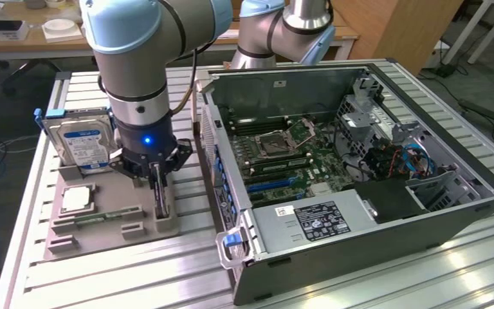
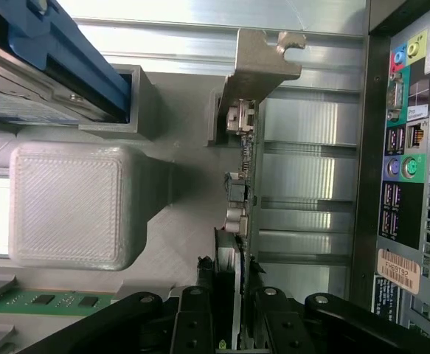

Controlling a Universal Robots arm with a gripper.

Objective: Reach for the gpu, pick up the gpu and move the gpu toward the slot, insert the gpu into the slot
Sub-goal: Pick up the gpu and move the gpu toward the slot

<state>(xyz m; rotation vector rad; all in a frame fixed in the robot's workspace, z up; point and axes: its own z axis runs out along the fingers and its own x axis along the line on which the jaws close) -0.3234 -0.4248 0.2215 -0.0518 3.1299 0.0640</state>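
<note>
- Gripper [image 2: 238, 299] is lowered onto the gpu [image 2: 245, 169], with one black jaw on each side of the card's top edge; it is already pinching the card.
- Gpu stands on edge in a gray holder tray [image 1: 101, 243], its metal end bracket at the far end from the gripper.
- On the same tray sit a green memory stick [image 1: 101, 217], a silver processor [image 1: 75, 199] and, upright at the back, a hard drive [image 1: 84, 145] with a blue-white label.
- Just beside the tray, toward the exterior view's right, lies the open computer case [image 1: 384, 254]; the blue slot [image 1: 269, 185] on its green motherboard [image 1: 303, 164] is well apart from the gpu.
</note>
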